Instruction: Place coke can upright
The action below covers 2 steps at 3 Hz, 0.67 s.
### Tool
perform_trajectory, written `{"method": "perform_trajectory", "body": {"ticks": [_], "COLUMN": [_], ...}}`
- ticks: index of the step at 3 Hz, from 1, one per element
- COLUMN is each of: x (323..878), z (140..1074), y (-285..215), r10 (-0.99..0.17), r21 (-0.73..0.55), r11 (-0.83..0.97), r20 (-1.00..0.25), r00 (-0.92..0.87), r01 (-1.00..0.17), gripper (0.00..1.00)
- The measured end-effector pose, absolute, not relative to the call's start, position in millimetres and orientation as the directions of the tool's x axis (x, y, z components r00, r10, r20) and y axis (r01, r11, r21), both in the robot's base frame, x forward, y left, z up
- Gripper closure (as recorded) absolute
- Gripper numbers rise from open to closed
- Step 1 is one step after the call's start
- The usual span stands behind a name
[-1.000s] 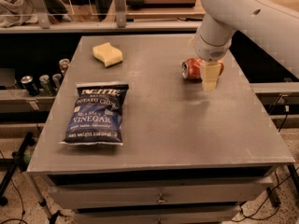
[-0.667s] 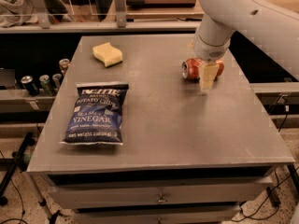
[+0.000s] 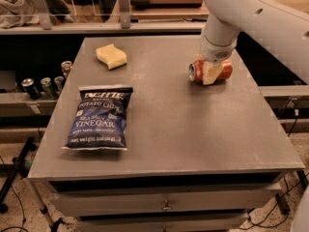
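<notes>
From my station, the blue chip bag [image 3: 98, 119] lies flat and sealed on the left half of the grey table [image 3: 188, 129], label up, so I can't see its contents. The coke can [image 3: 225, 70] lies on its side near the table's far right corner, with its silver end facing left toward the yellow sponge [image 3: 111, 56], which sits well apart from it by the far left edge. The gripper [image 3: 211, 74] has come straight down from the white arm [image 3: 251, 13] onto the can's middle. A cream-coloured part of it crosses the can's near side and touches it. I cannot tell whether it is clamped on the can or only straddling it. Off the table's left side, several dark cans [image 3: 47, 87] stand upright on a low ledge. A closed drawer [image 3: 164, 204] sits under the tabletop.
</notes>
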State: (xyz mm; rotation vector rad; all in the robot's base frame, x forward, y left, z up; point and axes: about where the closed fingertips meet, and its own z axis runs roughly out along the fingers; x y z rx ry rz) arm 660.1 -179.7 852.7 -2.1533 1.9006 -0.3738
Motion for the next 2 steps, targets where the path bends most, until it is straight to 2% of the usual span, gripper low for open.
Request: {"method": "perform_trajectory", "body": {"ticks": [1, 2], "x": [662.5, 661.8], "z": [861.4, 880.4], "y": [-183.3, -185.7], "r10": [-0.995, -0.997], "r21": [-0.348, -0.353], "r11": [-0.101, -0.071], "r20": [0.023, -0.014], "r00": [0.1, 0.081], "r01": [-0.932, -0.933], "gripper": [0.88, 1.0]}}
